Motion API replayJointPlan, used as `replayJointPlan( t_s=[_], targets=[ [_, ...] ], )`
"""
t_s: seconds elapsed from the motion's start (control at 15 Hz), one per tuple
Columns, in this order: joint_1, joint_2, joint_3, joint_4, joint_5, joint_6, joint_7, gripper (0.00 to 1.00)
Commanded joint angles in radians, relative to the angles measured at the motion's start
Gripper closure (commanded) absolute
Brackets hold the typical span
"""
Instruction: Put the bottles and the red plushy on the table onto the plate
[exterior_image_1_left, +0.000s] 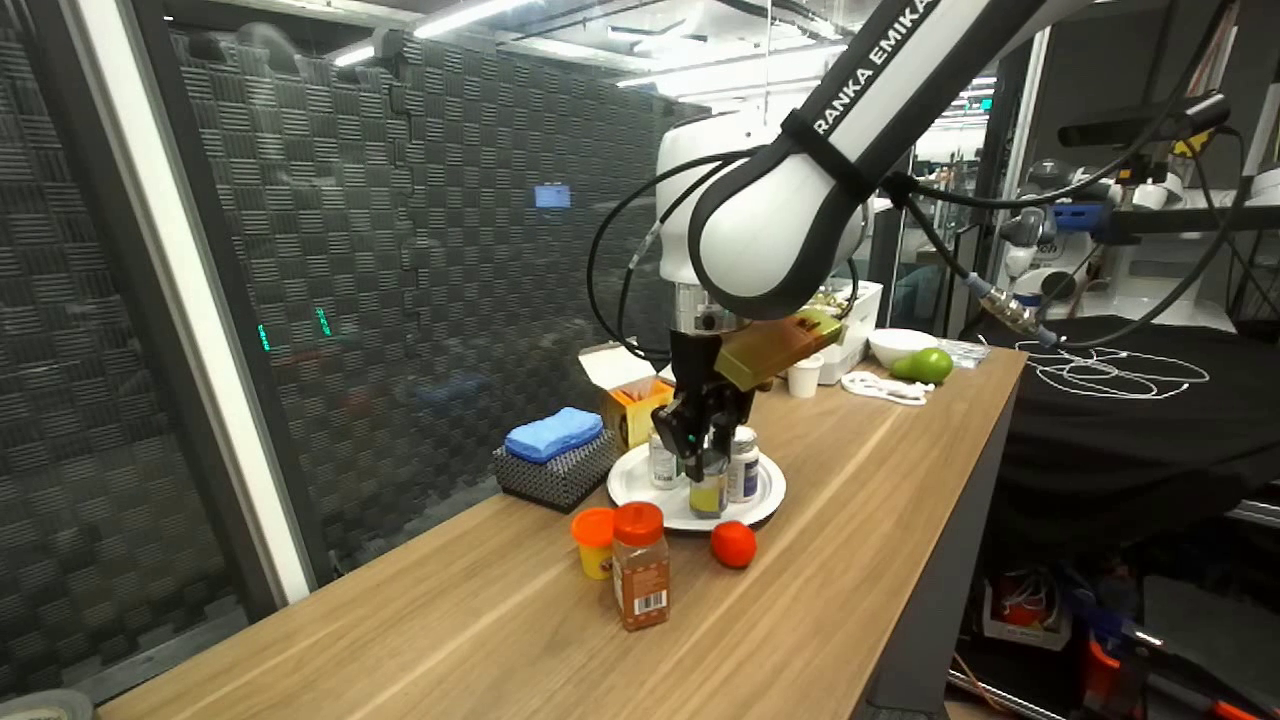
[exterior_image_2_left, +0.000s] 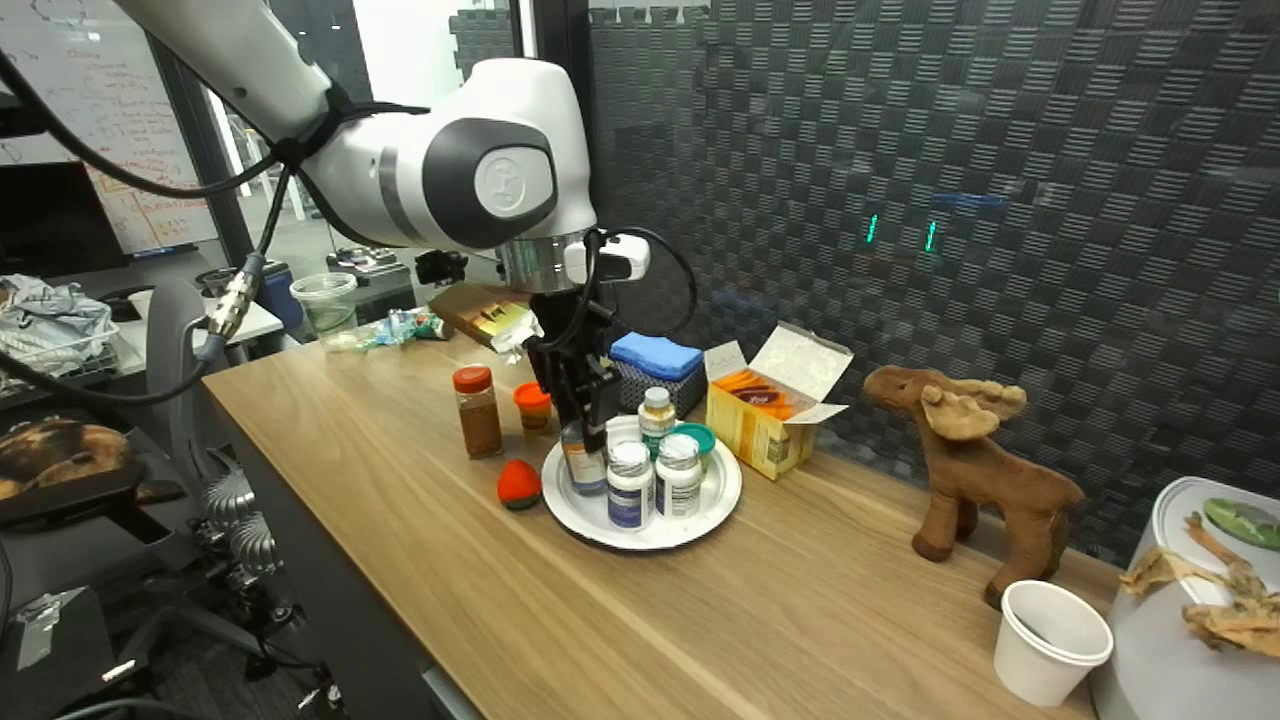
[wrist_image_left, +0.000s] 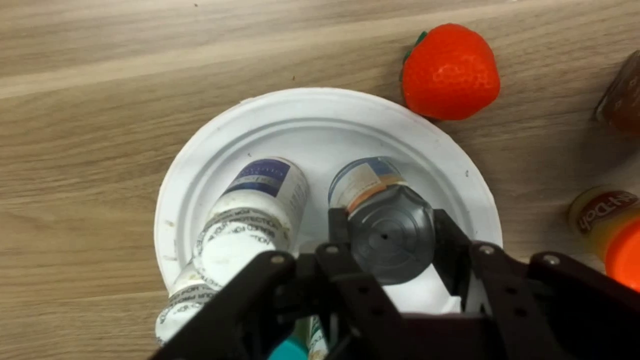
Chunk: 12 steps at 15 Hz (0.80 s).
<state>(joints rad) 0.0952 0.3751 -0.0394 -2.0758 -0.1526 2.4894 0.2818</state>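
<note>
Black two-fingered gripper (wrist_image_left: 390, 230) was clamped on the top of a small grey-capped round bottle (exterior_image_2_left: 585, 470), upright on the round white plate (wrist_image_left: 325, 104). Two white cylindrical bottles (exterior_image_2_left: 630, 490) stood near it there. Red strawberry-shaped plushy (wrist_image_left: 450, 72) lay on the wood-grained table (exterior_image_2_left: 780, 620), just beside the plate. Clear square-sided red-lidded bottle (exterior_image_1_left: 641, 570) stood on the table, near a yellow orange-lidded tub (exterior_image_2_left: 533, 408).

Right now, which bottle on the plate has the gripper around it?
The grey-capped bottle: it alone is between the jaws of the gripper; the other bottles are outside them.
</note>
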Motion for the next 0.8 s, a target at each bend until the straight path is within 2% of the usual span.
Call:
replayJointPlan(
  t_s=[0.0, 0.2, 0.27, 0.53, 0.73],
  targets=[
    [-0.004, -0.011, 0.005, -0.004, 0.024, 0.031, -0.017, 0.26],
    [0.001, -0.019, -0.001, -0.007, 0.011, 0.048, -0.011, 0.03],
    [0.003, -0.022, -0.001, -0.008, 0.008, 0.053, -0.01, 0.0],
    [0.013, -0.052, -0.005, -0.018, -0.005, 0.062, -0.005, 0.0],
    [0.017, -0.107, 0.009, -0.023, 0.011, -0.015, -0.01, 0.0]
  ],
)
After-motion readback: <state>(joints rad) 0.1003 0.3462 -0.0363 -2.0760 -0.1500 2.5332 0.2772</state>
